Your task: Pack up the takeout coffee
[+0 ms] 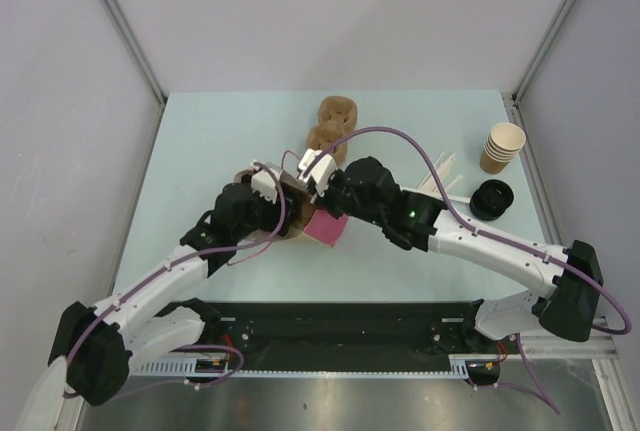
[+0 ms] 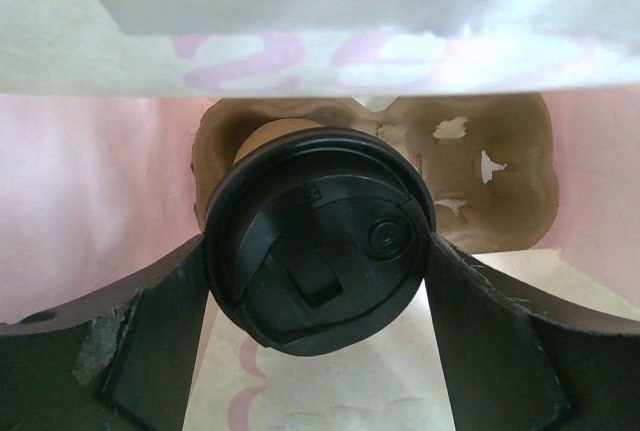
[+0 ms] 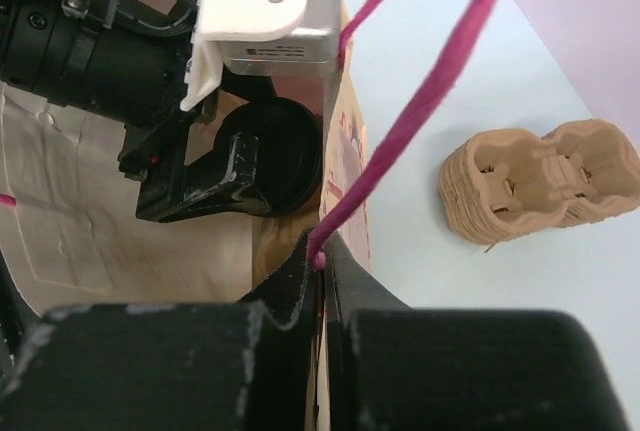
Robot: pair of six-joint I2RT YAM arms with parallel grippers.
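Pink shows only as a small corner in the top view. The pink paper bag (image 1: pixel 326 228) lies in the middle of the frame, under the two arms that meet there. What the arms hold is hidden. A stack of brown trays (image 1: pixel 334 127) lies above them. Pale cups (image 1: pixel 502 146) stand at the right, with black lids (image 1: pixel 492 198) just below.

The left wrist view looks right into the bag. The takeout coffee (image 2: pixel 320 241) fills the middle: a small brown cup standing upright, its round black lid facing us. The left gripper (image 2: pixel 318 261) is spread wide, and its fingers (image 2: pixel 150 351) press the lid on both sides. A brown tray (image 2: pixel 490 181) sits under the cup.

The right wrist view shows the bag from above. The right gripper (image 3: pixel 320 276) is squeezed tight on the bag's edge.
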